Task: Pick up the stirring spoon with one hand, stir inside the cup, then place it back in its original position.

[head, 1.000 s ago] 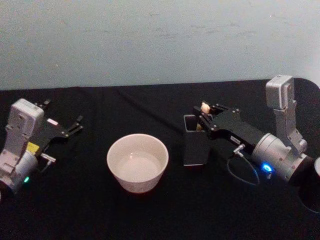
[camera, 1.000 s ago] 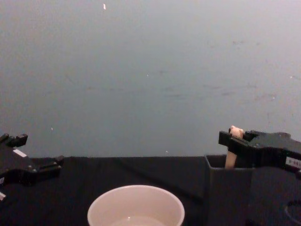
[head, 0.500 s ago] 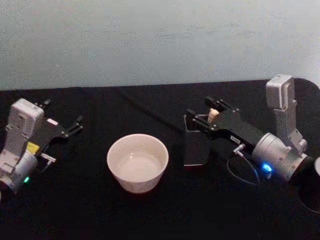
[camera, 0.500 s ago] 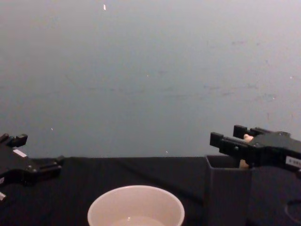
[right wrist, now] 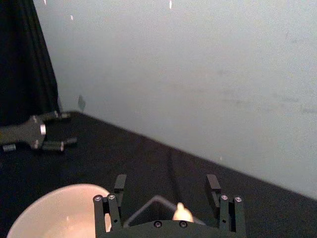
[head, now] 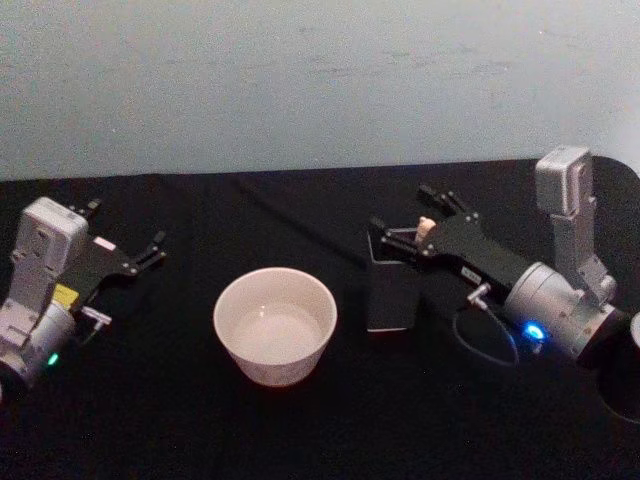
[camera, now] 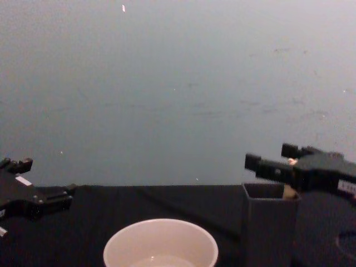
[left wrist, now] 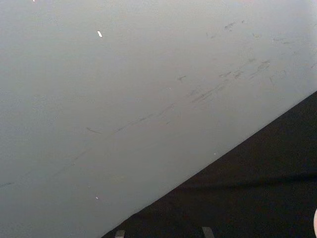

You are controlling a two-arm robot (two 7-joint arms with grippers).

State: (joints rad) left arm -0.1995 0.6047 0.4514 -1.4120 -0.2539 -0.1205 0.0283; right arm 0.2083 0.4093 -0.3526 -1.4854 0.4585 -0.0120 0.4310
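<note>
Spoon knob [head: 424, 226] pokes from the holder [head: 388, 288] at centre-right; my right gripper [head: 420, 222] straddles it, fingers spread wide. Left gripper [head: 150, 249] idles open, far left.

Wide round cream-white cup [head: 275, 325] sits mid-counter [head: 300, 430]; dark grey square box-shaped holder [head: 388, 285] stands just right of it, beige-handled stirring spoon [head: 425, 228] inside, toward the counter's back edge.

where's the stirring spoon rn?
Head view, right side: the spoon stands in the dark holder, right of the cup, between the open right gripper's fingers.
</note>
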